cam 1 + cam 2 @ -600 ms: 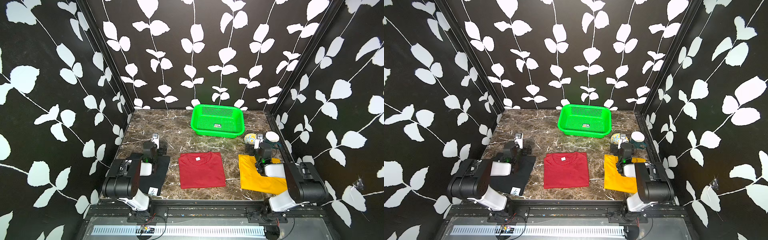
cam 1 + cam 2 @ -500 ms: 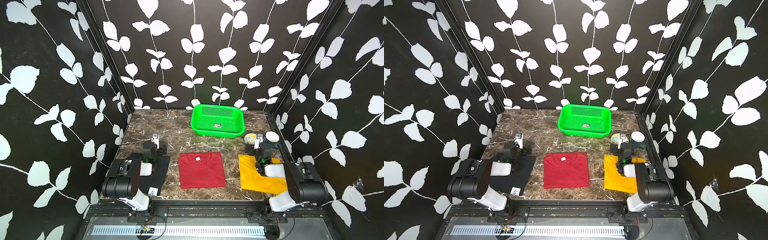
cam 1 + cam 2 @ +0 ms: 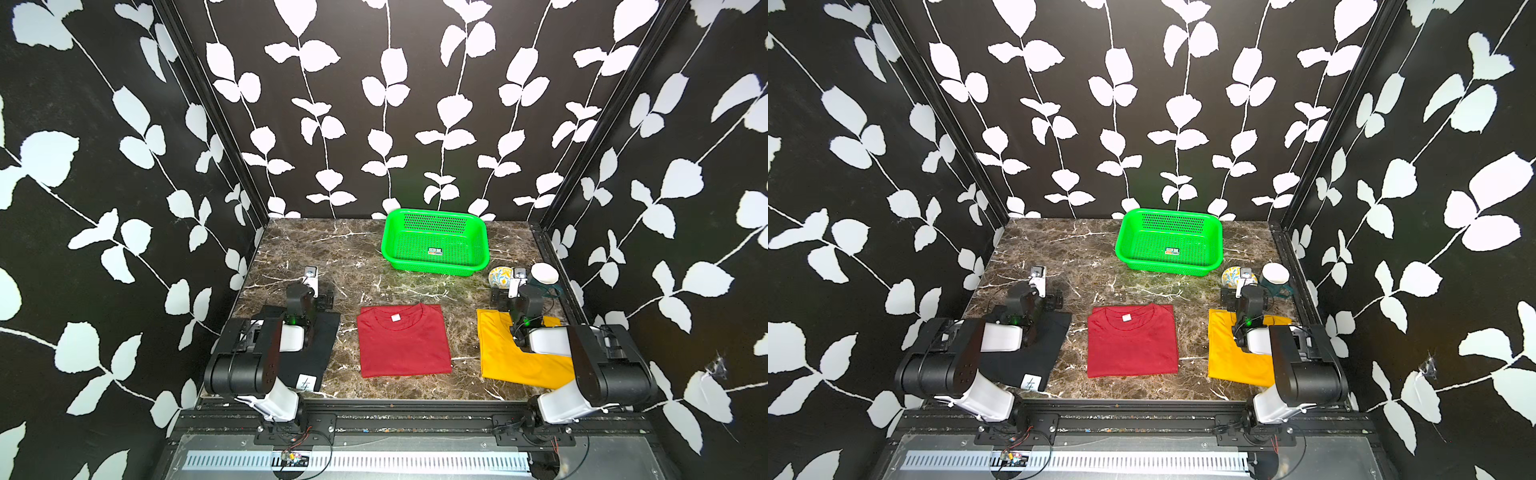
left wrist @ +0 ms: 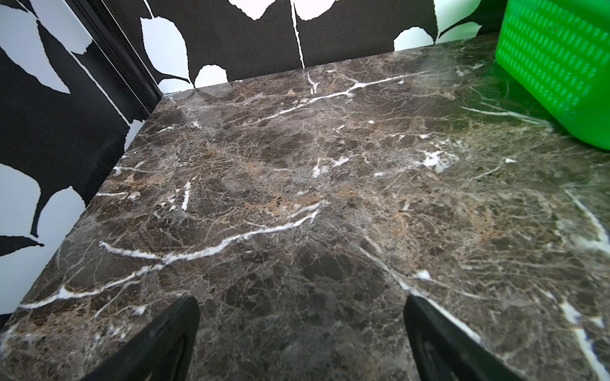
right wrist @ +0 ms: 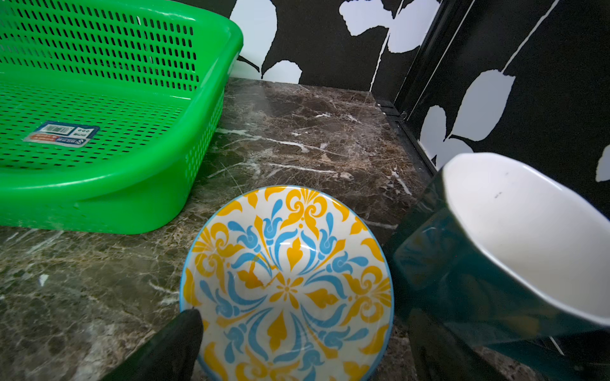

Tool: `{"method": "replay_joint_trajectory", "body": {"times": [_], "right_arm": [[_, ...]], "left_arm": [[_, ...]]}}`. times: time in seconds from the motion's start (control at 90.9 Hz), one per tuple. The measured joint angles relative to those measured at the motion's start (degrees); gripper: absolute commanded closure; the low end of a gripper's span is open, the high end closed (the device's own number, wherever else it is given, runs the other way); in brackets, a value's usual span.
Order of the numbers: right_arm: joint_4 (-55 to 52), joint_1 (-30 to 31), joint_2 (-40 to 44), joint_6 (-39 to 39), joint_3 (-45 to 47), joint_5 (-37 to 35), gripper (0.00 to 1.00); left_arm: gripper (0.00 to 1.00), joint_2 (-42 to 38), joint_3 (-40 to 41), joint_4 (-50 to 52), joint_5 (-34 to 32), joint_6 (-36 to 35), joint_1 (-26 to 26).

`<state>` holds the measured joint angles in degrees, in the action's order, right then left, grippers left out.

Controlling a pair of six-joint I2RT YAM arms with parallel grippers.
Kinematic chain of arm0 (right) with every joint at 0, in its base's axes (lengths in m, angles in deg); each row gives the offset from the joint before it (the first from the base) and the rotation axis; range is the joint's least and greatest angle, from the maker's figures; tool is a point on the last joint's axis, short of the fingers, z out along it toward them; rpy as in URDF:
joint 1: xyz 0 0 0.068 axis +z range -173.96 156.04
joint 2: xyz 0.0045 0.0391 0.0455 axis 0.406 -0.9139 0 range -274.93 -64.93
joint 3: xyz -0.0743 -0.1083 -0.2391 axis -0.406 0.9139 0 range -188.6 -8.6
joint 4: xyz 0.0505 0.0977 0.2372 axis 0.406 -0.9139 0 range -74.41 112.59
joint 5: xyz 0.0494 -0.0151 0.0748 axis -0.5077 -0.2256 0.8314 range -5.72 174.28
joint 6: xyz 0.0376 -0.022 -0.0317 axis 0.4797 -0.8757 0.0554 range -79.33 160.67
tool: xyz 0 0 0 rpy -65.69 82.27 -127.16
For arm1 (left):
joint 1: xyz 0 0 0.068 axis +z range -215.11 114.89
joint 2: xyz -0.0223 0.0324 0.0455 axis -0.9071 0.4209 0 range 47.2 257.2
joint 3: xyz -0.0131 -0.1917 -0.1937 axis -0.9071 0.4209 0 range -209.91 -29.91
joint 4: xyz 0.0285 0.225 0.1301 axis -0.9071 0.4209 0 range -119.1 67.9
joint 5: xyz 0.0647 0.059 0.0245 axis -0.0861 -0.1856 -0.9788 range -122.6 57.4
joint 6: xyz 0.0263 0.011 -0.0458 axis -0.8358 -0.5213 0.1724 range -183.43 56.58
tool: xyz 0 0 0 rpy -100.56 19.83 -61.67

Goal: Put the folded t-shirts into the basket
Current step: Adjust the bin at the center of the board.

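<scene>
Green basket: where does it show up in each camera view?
Both top views: green basket far back on the marble tabletop, beyond the red t-shirt.
Left wrist: one perforated corner, cut off by the frame.
Right wrist: beside the patterned bowl, sticker visible.
Shared landmark: the marble tabletop.

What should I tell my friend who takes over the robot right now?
Left gripper, right gripper: both open, empty.
Red shirt, yellow shirt, black shirt: folded flat on the table, in a row at the front.
Basket: at the back, no shirts inside.
Done: nothing yet. Left: all three shirts into the basket.
</scene>
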<state>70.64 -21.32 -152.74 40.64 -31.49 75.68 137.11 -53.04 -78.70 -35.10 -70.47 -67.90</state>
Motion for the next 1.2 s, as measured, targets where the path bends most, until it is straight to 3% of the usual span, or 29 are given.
{"method": "replay_joint_trajectory", "body": {"times": [0.165, 0.264, 0.473, 0.638, 0.77, 0.825, 0.913, 1.012, 1.199], "right_arm": [[0.0, 0.0, 0.0, 0.0, 0.0, 0.0, 0.01], [-1.3, 0.0, 1.5, -0.2, 0.2, 0.4, 0.01], [-23.3, 0.0, 21.4, -0.3, -4.5, 3.9, 0.01], [-40.4, 0.0, 35.5, 4.1, -11.8, 6.3, 0.01], [-52.8, 0.0, 41.9, 18.5, -16.7, 2.3, 0.01], [-55.1, -0.1, 43.4, 23.0, -16.5, 3.8, 0.01], [-55.5, -0.3, 43.6, 26.4, -15.0, 11.8, 0.01], [-56.3, 1.6, 37.8, 28.4, -16.0, 21.1, 0.01], [-64.3, 17.1, 16.5, 26.3, -31.6, 21.4, 0.01]], "left_arm": [[0.01, -0.3, 0.2, -0.1, -0.4, 0.1, 0.0], [0.01, -4.3, 0.4, 3.6, -0.9, 0.0, -0.5], [0.01, -22.7, -4.3, 21.9, -3.9, 1.3, -4.3], [0.01, -41.3, -7.1, 38.1, -6.6, 12.0, -4.9], [0.01, -52.0, -5.9, 44.9, -6.7, 24.0, -4.9], [0.01, -54.5, -4.2, 45.2, -4.6, 27.3, -4.8], [0.01, -53.9, -3.7, 46.8, 0.3, 30.5, -4.9], [0.01, -47.7, -7.1, 50.1, 5.0, 31.2, -6.4], [0.01, -31.2, -16.6, 55.6, 6.3, 27.4, -18.8]]}}
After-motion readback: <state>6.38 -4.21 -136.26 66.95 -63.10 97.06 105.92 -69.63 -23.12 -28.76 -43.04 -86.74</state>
